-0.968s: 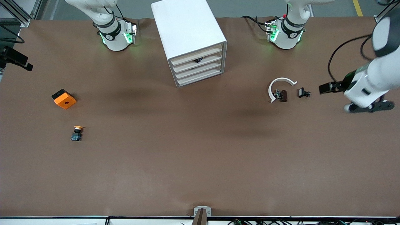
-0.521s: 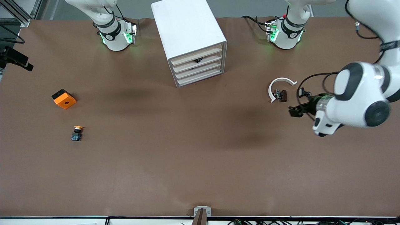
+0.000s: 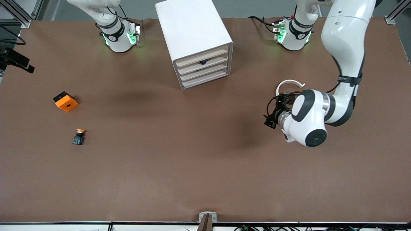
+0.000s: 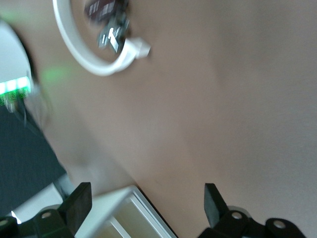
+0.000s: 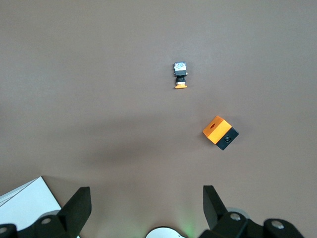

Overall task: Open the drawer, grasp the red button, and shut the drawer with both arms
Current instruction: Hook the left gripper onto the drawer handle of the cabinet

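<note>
While both pairs of jaws stand released, the left gripper [image 3: 269, 121] in the frame's right is nearer to the cabinet [image 3: 196, 41] at upper centre, whose drawer [image 3: 203, 60] fronts face lower right.

No text, label, brand, number or sign can be read anywhere in these views; small marks on the arm bases are too small to be made out.

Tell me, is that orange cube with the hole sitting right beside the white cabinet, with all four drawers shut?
Not beside it. The front view shows the orange cube apart from the cabinet, toward the right arm's end of the table. All four drawers look shut.
</note>
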{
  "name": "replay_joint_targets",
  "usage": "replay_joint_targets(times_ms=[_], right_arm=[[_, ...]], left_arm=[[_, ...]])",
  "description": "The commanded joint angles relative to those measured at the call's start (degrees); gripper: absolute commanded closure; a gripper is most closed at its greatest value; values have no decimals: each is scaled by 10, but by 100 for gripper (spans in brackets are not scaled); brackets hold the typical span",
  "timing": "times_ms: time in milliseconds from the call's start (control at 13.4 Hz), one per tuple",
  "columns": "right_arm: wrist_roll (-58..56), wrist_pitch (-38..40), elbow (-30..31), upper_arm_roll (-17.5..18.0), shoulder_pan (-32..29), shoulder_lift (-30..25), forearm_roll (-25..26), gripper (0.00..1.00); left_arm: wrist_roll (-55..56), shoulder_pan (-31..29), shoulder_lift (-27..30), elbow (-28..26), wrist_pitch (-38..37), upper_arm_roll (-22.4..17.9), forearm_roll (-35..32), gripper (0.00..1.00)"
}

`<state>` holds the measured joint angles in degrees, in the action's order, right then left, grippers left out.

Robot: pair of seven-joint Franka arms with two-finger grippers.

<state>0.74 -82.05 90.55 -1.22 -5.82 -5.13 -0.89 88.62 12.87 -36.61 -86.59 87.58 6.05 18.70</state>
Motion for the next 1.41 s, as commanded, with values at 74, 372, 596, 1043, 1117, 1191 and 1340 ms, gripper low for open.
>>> replay_joint_targets(times_ms=[74,372,596,1043,1117,1191,1340], right_arm=[[-1,-3,9,6,-3,-12,5,0],[-1,-3,9,6,-3,-12,5,0],[-1,-3,9,5,-3,-12,5,0],[-1,-2,9,5,-3,-11,5,0],[-1,-1,9,5,-3,-11,5,0],[-1,-1,9,5,-3,-11,5,0],[-1,0,9,5,-3,-11,5,0]], left_arm=[[107,55,-24,16,-8,-3,66,0],[252,97,-40,13,-12,-3,177,0],[332,133,-56,16,-38,-3,198,6],[384,160,-82,13,-63,-3,266,28],[395,169,-82,12,-63,-3,271,33],[404,180,-82,12,-65,-3,271,33],[408,182,-82,11,-84,-3,271,35]])
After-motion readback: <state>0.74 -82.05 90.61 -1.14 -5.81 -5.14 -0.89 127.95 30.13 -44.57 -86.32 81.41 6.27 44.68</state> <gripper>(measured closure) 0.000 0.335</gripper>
